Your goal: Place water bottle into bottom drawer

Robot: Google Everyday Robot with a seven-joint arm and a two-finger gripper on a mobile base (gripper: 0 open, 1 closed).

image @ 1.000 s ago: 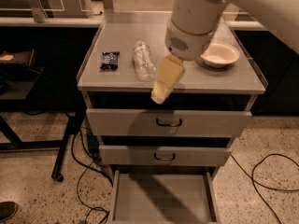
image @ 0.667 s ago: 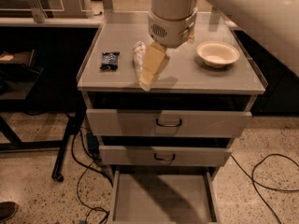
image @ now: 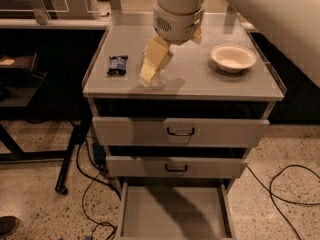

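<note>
Clear, crinkled plastic shows just under the yellowish hand (image: 150,70): the water bottle (image: 156,80) lies on the grey bench (image: 215,86), near its front edge, between the dark snack packet (image: 117,64) and the white bowl (image: 233,57). The hand hangs right over it, pointing down and mostly covering it, with its fingers wide apart, not clamped on the bottle. Well below, the bottom drawer (image: 172,215) stands pulled out, grey floor showing, likely to receive the bottle. The two upper drawers (image: 180,132) sit pushed in, which leaves the way down free.
</note>
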